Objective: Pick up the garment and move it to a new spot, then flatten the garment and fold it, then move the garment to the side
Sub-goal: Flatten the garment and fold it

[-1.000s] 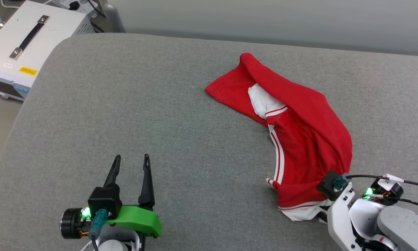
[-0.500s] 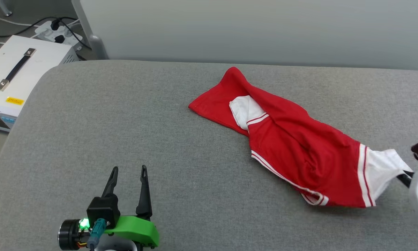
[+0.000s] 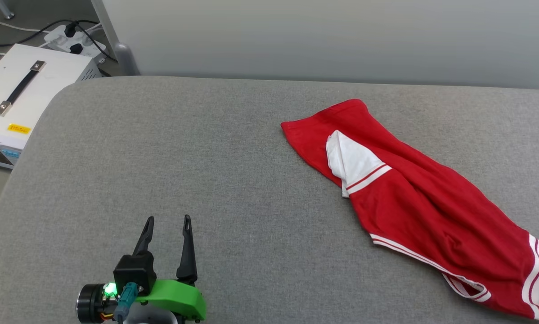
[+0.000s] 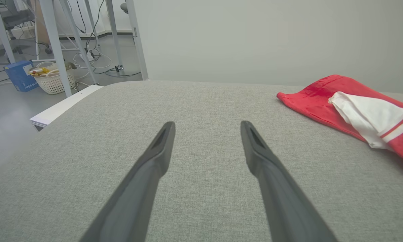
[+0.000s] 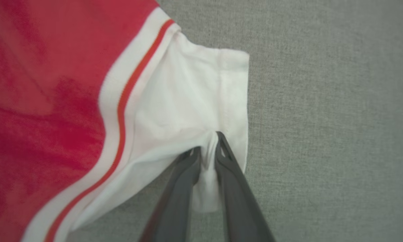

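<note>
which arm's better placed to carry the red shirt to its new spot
Right. The right claw is shut on the garment's white sleeve; the left claw is open over bare grey cushion, apart from the garment.

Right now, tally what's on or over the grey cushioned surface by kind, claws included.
Garments: 1, the red jersey T-shirt
Claws: 2, left claw open, right claw shut on the white sleeve
Total: 3

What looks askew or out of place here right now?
The garment lies bunched and diagonal, one white sleeve flopped over it; the right gripper pinches the other sleeve. No damage visible.
</note>
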`<state>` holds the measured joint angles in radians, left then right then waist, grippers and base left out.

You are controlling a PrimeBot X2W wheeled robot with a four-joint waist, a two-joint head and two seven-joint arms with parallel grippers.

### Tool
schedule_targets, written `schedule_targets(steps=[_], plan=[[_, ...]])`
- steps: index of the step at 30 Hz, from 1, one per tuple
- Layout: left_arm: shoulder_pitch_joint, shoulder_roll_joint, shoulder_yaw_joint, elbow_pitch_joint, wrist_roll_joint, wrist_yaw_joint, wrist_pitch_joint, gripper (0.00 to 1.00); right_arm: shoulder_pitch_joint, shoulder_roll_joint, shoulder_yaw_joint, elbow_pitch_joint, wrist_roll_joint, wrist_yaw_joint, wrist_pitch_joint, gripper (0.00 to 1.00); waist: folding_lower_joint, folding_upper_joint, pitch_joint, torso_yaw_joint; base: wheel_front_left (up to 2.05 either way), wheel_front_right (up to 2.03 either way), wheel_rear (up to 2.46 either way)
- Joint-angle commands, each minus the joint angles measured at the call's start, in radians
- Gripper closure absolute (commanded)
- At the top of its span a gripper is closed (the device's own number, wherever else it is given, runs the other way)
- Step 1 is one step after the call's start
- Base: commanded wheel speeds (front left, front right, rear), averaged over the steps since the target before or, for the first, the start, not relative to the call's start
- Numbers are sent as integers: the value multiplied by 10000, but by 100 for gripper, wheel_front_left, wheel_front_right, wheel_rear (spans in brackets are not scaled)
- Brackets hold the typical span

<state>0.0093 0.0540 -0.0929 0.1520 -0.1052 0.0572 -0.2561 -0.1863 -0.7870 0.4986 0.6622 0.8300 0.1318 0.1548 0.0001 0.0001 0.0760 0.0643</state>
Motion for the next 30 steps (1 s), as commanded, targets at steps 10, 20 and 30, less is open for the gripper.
schedule_targets(steps=[10, 20, 30], plan=[[441, -37, 23, -2, 100, -5, -57, 0, 151, -497, -2005, -1921, -495, -11, -2096, 0, -1, -1, -617, -244, 0, 0, 0], [397, -37, -9, -96, 159, -30, -57, 0, 337, 799, -4479, -6543, -2605, -11, -1431, 0, -1, -1, -472, -190, 0, 0, 0], [25, -38, -112, -174, 135, -19, -57, 0, -1465, 1324, -2288, -8523, -3255, -11, 399, 0, -1, -1, 78, 69, 0, 0, 0]])
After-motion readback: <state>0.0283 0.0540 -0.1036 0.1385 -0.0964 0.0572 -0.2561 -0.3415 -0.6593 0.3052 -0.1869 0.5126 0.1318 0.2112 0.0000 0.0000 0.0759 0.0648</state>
